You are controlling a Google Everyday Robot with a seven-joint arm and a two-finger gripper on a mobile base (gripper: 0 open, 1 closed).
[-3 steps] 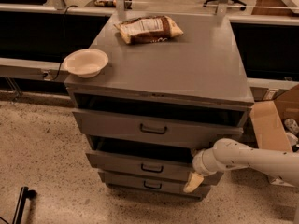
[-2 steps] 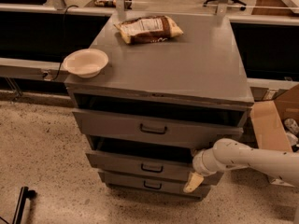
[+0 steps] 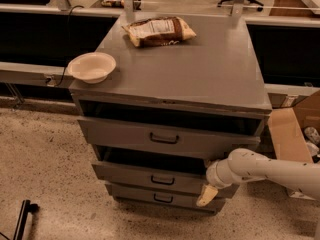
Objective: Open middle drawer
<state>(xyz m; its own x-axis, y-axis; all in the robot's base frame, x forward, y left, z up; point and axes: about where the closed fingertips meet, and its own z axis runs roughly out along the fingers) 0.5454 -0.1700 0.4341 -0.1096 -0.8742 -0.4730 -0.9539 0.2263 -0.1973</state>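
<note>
The grey cabinet has three drawers stacked one above another. The middle drawer is a grey metal front with a small black bar handle. It stands pulled out, with a dark gap above it. My gripper is at the right end of the middle drawer's front, low down, at the end of my white arm, which reaches in from the right. It is well to the right of the handle.
The taller top drawer is also pulled out a little. The smallest bottom drawer sits below. A white bowl and a snack bag lie on the cabinet top. A cardboard box stands to the right. A black object lies on the speckled floor at the left.
</note>
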